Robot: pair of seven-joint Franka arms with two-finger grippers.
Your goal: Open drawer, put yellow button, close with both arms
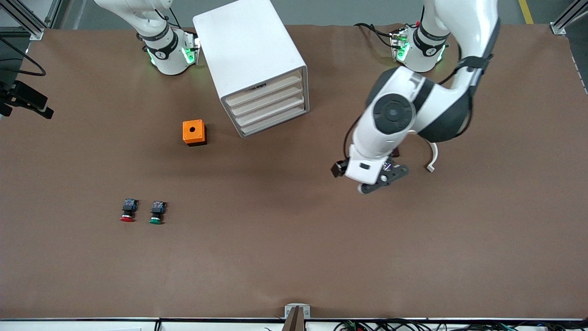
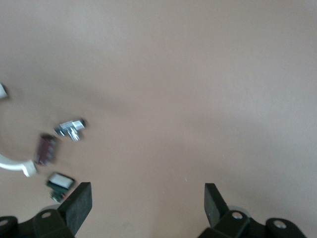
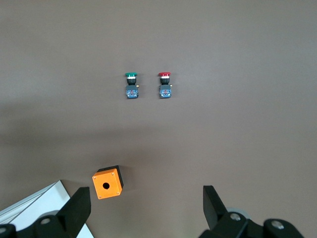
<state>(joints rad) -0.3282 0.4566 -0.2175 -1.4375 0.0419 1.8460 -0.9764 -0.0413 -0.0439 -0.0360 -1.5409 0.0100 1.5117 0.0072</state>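
Pale beige fronts of four wide, shallow white plastic drawers point(image 1: 268, 108) sat flush in the white boxy cabinet point(image 1: 250, 55), all shut, between the two arm bases on the brown table point(image 1: 294, 257). I could not make out the yellow button in any view.

A small orange cube with a round hole point(image 1: 193, 132) stood just beside the cabinet, toward the right arm's end. Well apart from it and nearer the front camera, the red-capped push button point(image 1: 128, 210) and the green-capped push button point(image 1: 157, 213) lay side by side.

The left gripper point(image 1: 385, 178) hovered over bare table toward the left arm's end. Only its wrist view showed its fingers point(image 2: 79, 203) spread wide.

The front view missed the right gripper point(image 3: 147, 203) altogether. Its wrist view showed it spread open above the cube and a corner of the cabinet.
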